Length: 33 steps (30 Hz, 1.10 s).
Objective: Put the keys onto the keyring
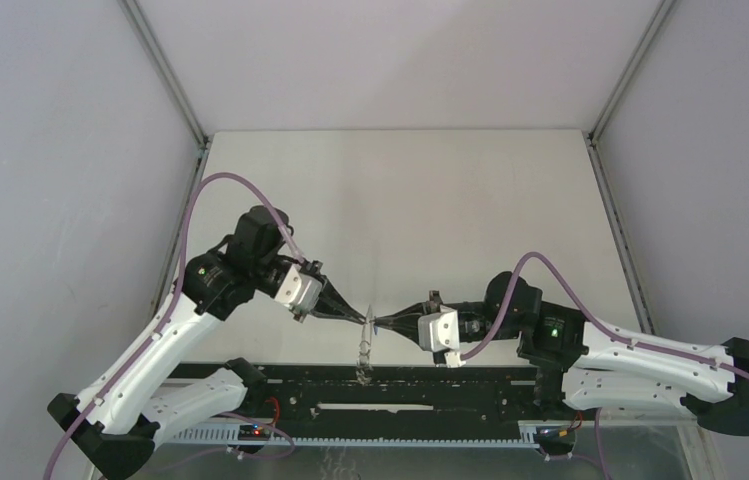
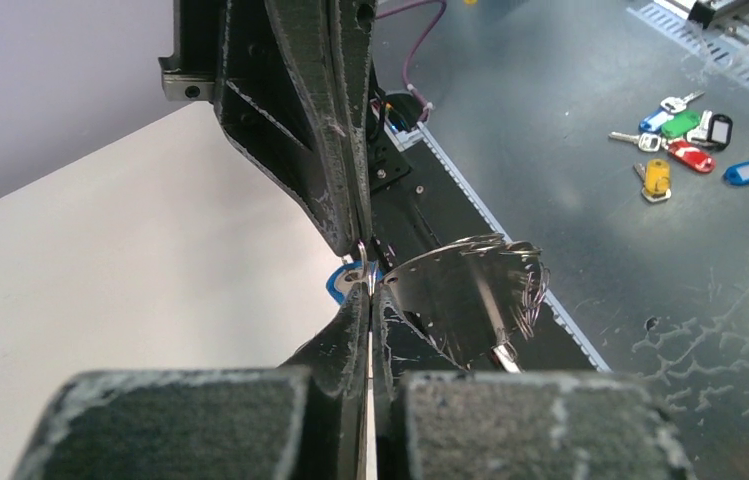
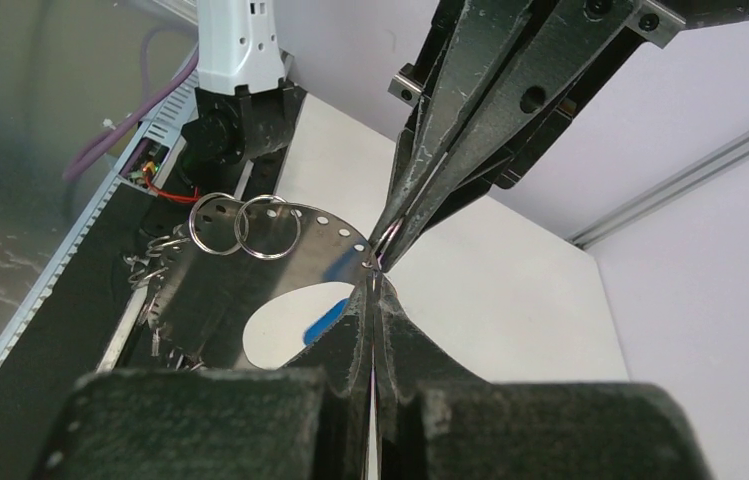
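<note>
The keyring (image 1: 364, 352) hangs in the air between the two arms, a thin shiny metal piece (image 3: 280, 262) with holes along its rim and many small split rings (image 3: 242, 225) on it. My left gripper (image 1: 361, 319) and right gripper (image 1: 379, 323) meet tip to tip at its top edge, both shut. In the left wrist view a small wire loop (image 2: 361, 252) runs into the left gripper (image 2: 370, 292). One of the keys, blue-headed (image 2: 340, 282), hangs right beside those tips. The right gripper (image 3: 375, 285) pinches the keyring's rim, with the blue key (image 3: 324, 322) just below.
Several loose keys with coloured heads (image 2: 695, 140) lie on the grey metal surface beyond the table's near edge. A black rail (image 1: 370, 390) runs along that edge under the hanging keyring. The white table (image 1: 400, 210) stretches behind the grippers, between grey walls.
</note>
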### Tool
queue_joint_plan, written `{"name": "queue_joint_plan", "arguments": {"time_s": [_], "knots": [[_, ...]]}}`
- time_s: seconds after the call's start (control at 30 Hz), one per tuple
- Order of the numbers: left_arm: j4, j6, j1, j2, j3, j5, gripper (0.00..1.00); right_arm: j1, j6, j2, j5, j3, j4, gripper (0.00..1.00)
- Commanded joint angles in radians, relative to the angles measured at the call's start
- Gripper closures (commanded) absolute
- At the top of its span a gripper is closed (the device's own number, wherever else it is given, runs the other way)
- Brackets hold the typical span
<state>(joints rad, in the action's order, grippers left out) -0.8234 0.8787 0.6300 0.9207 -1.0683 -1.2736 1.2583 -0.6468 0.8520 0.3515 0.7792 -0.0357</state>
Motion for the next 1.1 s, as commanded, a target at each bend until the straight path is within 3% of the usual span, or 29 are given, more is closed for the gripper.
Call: {"name": "queue_joint_plan", "arguments": {"time_s": [0.0,1.07], "knots": [[0.106,-0.120,0.004,-0.011,-0.044,-0.065,1.00,-0.004,-0.020,-0.006,0.017,0.055,-0.029,1.00],[0.352,-0.416,0.004,-0.024,-0.008,-0.097,1.00,-0.011,0.018,-0.049,-0.027,0.063,-0.140,1.00]]}}
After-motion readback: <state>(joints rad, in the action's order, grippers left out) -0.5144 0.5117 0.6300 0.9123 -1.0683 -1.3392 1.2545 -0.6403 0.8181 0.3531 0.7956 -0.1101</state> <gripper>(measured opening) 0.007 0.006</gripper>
